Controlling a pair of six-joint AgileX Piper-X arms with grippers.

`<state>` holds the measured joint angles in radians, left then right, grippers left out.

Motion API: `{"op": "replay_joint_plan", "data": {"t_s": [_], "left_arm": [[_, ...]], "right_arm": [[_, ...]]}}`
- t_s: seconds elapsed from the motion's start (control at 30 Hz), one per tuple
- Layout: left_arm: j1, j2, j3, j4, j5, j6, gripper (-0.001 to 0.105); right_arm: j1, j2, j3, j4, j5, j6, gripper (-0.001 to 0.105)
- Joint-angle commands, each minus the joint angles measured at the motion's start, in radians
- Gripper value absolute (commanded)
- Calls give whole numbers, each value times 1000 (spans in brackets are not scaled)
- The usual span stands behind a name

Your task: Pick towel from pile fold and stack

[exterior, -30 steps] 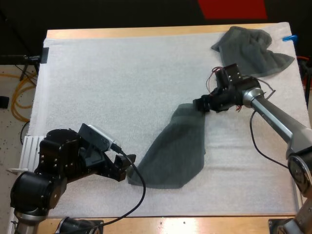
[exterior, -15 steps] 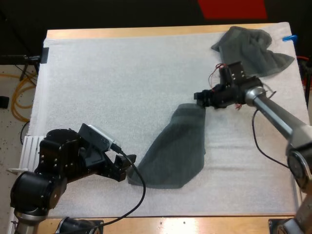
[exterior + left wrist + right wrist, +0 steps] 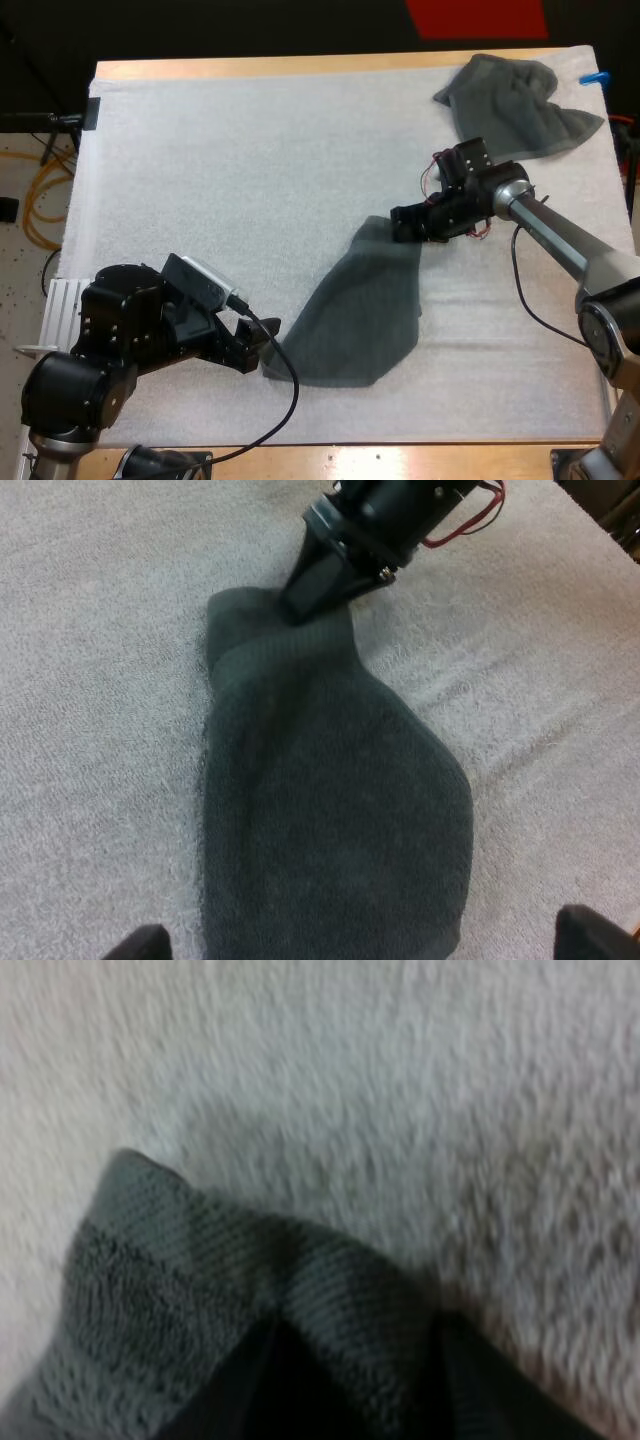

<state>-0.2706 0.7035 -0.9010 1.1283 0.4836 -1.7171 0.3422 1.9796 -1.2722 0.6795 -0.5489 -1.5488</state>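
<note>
Flanking the spread towel (image 3: 360, 310), one end effector at each of its ends.

The right end effector (image 3: 405, 222) sits on the towel's narrow upper corner, right of frame centre; I cannot tell whether it grips the cloth. The left end effector (image 3: 262, 352), at lower left, stands open, its fingers (image 3: 588, 935) wide apart and clear of the cloth, just beside the towel's broad lower left edge. The towel runs slantwise between them, its rounded lower edge near the mat's (image 3: 250, 170) lower border but short of it. A crumpled towel (image 3: 515, 100) lies in the upper right corner, well apart from the spread one. Bare mat lies open across the upper left, centre and lower right; the desk's (image 3: 300, 66) wood shows along the top edge.
</note>
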Motion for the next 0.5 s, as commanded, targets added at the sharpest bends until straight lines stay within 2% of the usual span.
{"op": "replay_joint_plan", "data": {"t_s": [0.0,0.1,0.13,0.23,0.47], "left_arm": [[-5,-2,-8,-5,6,-5,71],[-5,-2,-8,-5,6,-5,71],[-5,-2,-8,-5,6,-5,71],[-5,-2,-8,-5,6,-5,71],[-5,-2,-8,-5,6,-5,71]], "right_arm": [[1,-10,-7,23,-10,-32,22],[1,-31,-7,19,-2,-50,3],[1,-40,-7,13,5,-51,0],[1,-99,-7,-6,61,-84,0],[1,-331,-25,-16,302,-171,0]]}}
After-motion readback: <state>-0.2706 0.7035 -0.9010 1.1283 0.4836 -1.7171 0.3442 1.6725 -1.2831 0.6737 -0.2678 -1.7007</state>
